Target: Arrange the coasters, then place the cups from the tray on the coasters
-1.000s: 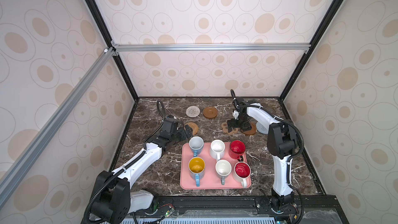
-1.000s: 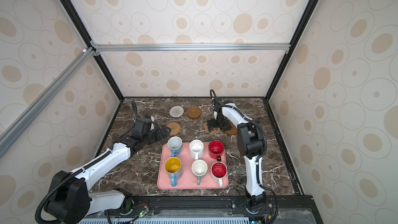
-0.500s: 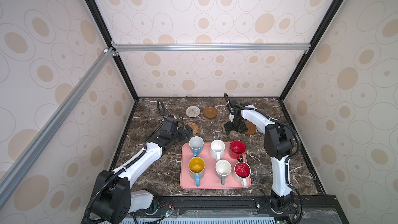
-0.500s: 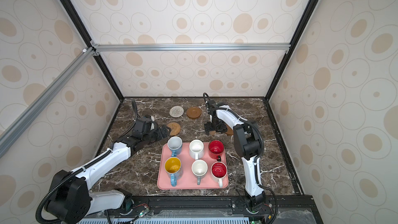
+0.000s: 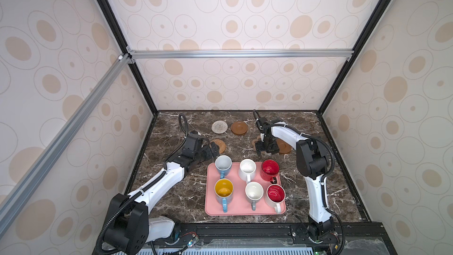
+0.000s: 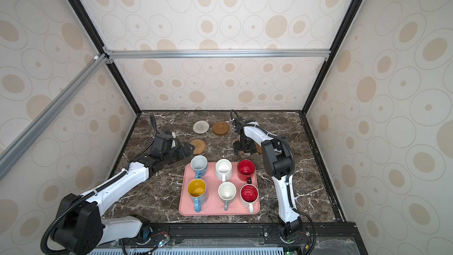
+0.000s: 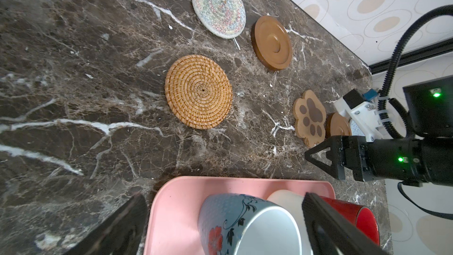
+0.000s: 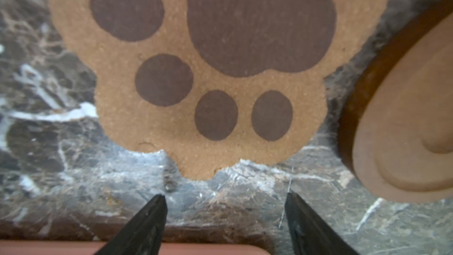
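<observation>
Pink and low-rimmed, the tray (image 5: 242, 213) sits at six o'clock on the dark marble table (image 5: 186, 199), with all six cups on it in two rows. The far row holds the blue mug with white inside (image 5: 223, 163), a white mug (image 5: 247, 168) and the all-red mug (image 5: 269, 169). The near row holds the blue mug with yellow inside (image 5: 223, 188), a second white mug (image 5: 254, 191) and the white mug with red inside (image 5: 275, 193). The left wrist view shows a red flower with black leaves printed on the first blue mug. Beyond the tray, the woven coaster (image 5: 219, 127) and a brown disc (image 5: 239, 128) lie side by side at twelve o'clock, and the rattan coaster (image 5: 219, 144) at eleven. At one o'clock are the paw coaster (image 8: 186, 69), a second brown disc (image 5: 285, 148) just beside it, and a mostly hidden pale blue-grey coaster (image 7: 354, 128). The left gripper (image 7: 223, 195) hovers by the first blue mug, released wide and empty. The right gripper (image 8: 225, 198) points down, its jaws apart with nothing between them, over bare marble just beside the paw's edge.
</observation>
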Robot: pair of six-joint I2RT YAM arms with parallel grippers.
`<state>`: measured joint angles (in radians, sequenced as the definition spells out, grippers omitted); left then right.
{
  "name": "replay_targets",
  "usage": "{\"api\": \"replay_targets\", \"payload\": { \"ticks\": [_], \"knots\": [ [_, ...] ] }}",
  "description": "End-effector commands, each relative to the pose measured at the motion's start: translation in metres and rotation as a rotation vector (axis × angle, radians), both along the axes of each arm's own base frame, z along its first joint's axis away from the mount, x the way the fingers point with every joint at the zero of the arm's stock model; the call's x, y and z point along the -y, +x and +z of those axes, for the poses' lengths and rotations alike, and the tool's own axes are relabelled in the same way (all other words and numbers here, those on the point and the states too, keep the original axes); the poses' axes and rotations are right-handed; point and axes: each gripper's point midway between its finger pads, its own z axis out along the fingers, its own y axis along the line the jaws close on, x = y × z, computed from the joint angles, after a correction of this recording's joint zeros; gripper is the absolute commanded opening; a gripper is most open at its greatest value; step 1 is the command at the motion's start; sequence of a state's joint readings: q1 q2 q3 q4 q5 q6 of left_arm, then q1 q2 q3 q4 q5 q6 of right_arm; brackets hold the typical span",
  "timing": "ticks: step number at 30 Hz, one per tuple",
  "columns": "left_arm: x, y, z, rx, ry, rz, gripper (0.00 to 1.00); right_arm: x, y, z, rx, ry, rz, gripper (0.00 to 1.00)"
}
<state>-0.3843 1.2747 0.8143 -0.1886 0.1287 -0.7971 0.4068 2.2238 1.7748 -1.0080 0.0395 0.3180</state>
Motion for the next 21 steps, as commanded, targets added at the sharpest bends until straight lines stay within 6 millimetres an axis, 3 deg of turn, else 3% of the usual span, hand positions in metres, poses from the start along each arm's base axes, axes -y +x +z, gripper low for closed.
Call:
{"api": "replay_targets", "payload": {
  "ticks": [1,21],
  "knots": [
    [0.004,0.007,0.021,0.048,-0.017,0.007,1.00,0.002,0.004,-0.005,0.012,-0.048,-0.025,0.76],
    [-0.002,0.000,0.021,0.054,-0.020,0.027,1.00,0.003,0.039,-0.020,0.091,-0.100,-0.121,0.65]
  ]
}}
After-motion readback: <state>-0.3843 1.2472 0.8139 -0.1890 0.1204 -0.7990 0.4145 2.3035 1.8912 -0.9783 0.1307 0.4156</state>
